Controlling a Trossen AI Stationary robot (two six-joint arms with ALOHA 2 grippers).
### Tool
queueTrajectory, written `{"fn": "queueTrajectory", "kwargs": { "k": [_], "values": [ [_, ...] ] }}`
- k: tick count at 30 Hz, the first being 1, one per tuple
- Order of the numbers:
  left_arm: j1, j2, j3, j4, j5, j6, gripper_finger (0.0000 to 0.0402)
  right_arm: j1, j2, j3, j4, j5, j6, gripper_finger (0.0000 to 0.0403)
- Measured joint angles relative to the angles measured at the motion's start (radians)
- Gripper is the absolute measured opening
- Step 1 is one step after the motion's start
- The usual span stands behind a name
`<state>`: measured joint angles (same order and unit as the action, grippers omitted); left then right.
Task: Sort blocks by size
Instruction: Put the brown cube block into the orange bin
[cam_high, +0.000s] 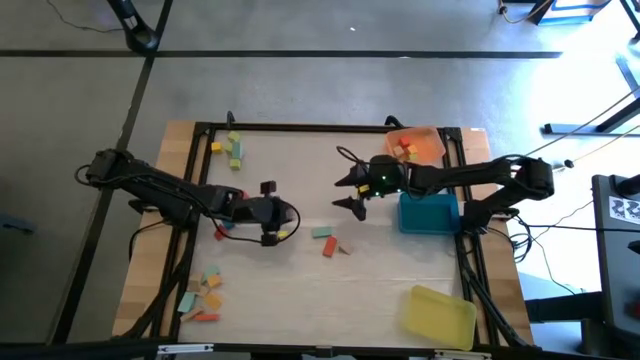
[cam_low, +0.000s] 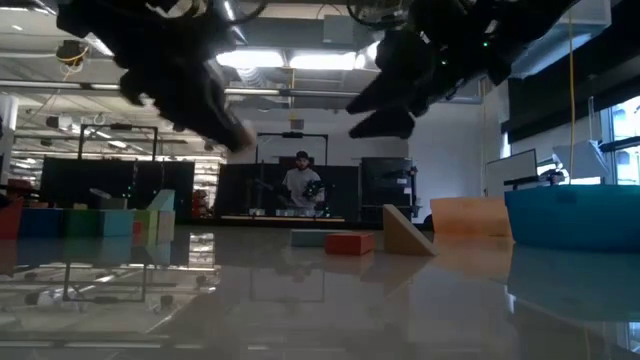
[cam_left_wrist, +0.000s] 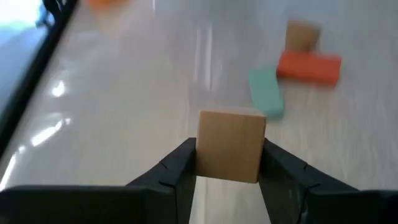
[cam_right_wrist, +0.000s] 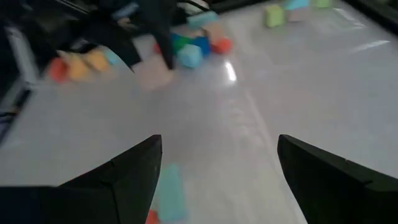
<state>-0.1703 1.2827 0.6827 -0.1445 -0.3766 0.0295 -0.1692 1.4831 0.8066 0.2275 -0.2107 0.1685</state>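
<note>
A tan wooden block (cam_left_wrist: 230, 145) sits pinched between the jaws of the left gripper (cam_left_wrist: 229, 163), one flat face against each finger, above the pale desk (cam_high: 300, 170). Just beyond those jaws a teal bar (cam_left_wrist: 267, 91), a red-orange bar (cam_left_wrist: 309, 66) and a second tan piece (cam_left_wrist: 302, 35) lie close together on the desk. Across the middle, the right gripper (cam_high: 350, 190) hangs with its jaws spread wide and nothing between them; the teal bar lies on the desk just under that gripper's left finger (cam_right_wrist: 118, 180). Behind the right gripper sit an orange tray (cam_high: 420, 146) holding a few blocks and a blue tray (cam_high: 430, 213). More blocks (cam_high: 203, 296) cluster well to the side of the left arm.
</note>
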Motion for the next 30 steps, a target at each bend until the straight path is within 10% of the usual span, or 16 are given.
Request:
{"fn": "queueTrajectory", "kwargs": {
  "k": [15, 30],
  "values": [
    [0.000, 0.002, 0.000, 0.339, -0.003, 0.246, 0.0133, 0.007, 0.283, 0.000, 0.588, -0.307, 0.303, 0.0317],
    [0.000, 0.003, 0.000, 0.428, -0.001, 0.314, 0.0133, 0.058, 0.301, 0.044, 0.730, -0.217, 0.347, 0.0317]
  ]
}}
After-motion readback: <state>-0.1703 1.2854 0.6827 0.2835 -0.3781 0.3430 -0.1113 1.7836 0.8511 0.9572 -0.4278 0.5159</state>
